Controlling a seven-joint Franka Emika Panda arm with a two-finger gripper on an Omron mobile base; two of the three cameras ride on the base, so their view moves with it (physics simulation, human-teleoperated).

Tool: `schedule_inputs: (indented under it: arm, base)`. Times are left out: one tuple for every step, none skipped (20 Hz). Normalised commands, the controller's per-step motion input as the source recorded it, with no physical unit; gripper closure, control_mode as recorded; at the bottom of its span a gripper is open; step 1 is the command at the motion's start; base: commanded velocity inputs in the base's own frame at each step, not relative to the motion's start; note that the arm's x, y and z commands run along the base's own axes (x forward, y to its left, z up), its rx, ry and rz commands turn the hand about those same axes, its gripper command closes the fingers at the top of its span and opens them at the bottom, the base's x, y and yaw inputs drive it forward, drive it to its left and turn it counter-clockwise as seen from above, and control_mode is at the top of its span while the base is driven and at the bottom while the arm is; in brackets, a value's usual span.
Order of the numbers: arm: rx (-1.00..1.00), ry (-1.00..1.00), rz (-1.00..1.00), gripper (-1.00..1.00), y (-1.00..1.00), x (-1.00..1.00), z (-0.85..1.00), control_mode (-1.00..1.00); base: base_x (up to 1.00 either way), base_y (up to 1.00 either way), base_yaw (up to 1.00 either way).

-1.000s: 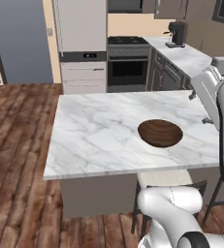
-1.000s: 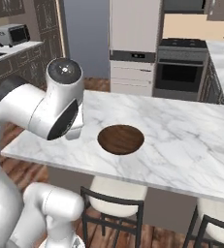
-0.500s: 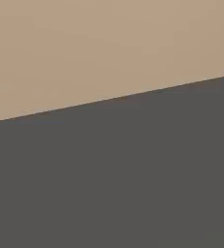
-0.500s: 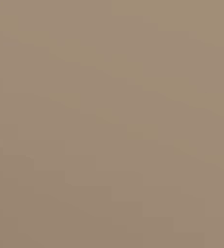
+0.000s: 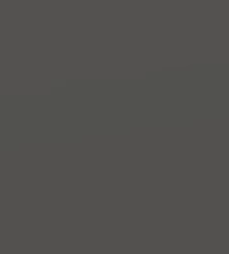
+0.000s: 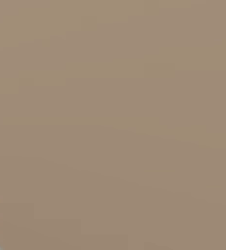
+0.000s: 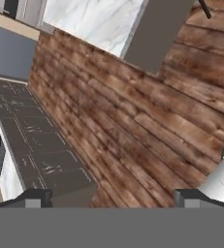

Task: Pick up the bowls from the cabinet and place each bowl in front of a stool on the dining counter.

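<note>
Two dark fingertips of the gripper stand at the bottom of the hand view, far apart at lower left and lower right, with nothing between them; the jaws are spread wide and hold nothing. Beyond them a wood-plank floor runs diagonally across the middle of the frame. At the top centre lies the dining counter, a white grey-veined slab with a plain grey panel just right of it. Down the left side runs a dark streaked counter, its near end at lower left. In the left base view I see a flat dark grey surface; in the right base view, a flat tan surface. What either one is cannot be told.
</note>
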Motion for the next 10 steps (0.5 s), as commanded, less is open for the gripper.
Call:
schedule_inputs:
  arm:
    - [0.00,0.00,0.00,-1.00,0.00,0.00,0.00,1.00]
    - [0.00,0.00,0.00,-1.00,0.00,0.00,0.00,1.00]
    - [0.00,0.00,0.00,-1.00,0.00,0.00,0.00,1.00]
    - [0.00,0.00,0.00,-1.00,0.00,0.00,0.00,1.00]
    - [0.00,0.00,0.00,-1.00,0.00,0.00,0.00,1.00]
    - [0.00,0.00,0.00,-1.00,0.00,0.00,0.00,1.00]
    - [0.00,0.00,0.00,-1.00,0.00,0.00,0.00,1.00]
    - [0.00,0.00,0.00,-1.00,0.00,0.00,0.00,1.00]
    - [0.00,0.00,0.00,-1.00,0.00,0.00,0.00,1.00]
    - [0.00,0.00,0.00,-1.00,0.00,0.00,0.00,1.00]
  base:
    - [1.00,1.00,-0.13]
    - [1.00,1.00,-0.14]
    - [1.00,1.00,-0.13]
    - [1.00,1.00,-0.12]
    - [1.00,1.00,-0.11]
    - [1.00,1.00,-0.12]
    - [1.00,1.00,-0.14]
    - [1.00,1.00,-0.22]
    - [1.00,1.00,-0.23]
    - [1.00,1.00,-0.23]
